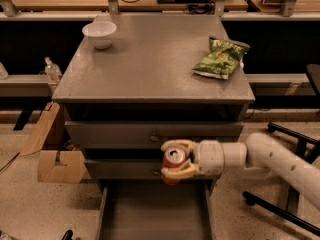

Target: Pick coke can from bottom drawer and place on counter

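My gripper [175,160] is shut on the coke can [173,163], a red-orange can with a silver lid and pull tab. It holds the can upright in the air in front of the two grey drawer fronts, above the open bottom drawer [155,211]. The drawer's flat grey floor shows nothing in it. The counter [150,64] is the broad grey slab above the gripper. My white arm comes in from the right.
A white bowl [99,33] stands at the counter's back left. A green chip bag [221,58] lies at its right. Cardboard boxes [55,159] sit on the floor at left. A black chair base [285,209] stands at right, under my arm.
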You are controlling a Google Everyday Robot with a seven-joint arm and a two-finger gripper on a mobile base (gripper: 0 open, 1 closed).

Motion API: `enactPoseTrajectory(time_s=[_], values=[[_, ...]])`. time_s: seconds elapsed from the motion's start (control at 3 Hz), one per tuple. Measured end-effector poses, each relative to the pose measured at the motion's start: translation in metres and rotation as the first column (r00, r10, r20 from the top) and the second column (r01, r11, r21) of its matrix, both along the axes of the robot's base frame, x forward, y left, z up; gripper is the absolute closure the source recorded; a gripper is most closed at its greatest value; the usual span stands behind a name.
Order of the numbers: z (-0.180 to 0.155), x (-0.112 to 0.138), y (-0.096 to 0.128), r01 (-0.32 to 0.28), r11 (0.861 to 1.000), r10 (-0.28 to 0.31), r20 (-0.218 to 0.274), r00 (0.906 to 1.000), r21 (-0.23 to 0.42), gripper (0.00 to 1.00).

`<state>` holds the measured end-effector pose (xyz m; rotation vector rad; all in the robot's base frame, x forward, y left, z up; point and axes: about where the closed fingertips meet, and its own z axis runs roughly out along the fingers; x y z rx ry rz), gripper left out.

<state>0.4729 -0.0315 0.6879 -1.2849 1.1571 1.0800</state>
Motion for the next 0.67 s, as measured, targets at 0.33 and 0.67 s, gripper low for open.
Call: enactPoseTrajectory(time_s=[0.33, 0.67], values=[[0.0759, 0.0311, -0.0088, 0.054, 0.998, -0.053, 0.021, 0.9984, -0.018, 1.00], [0.0759, 0.0311, -0.0088, 0.054, 0.998, -0.053, 0.021, 0.9984, -0.018, 1.00]])
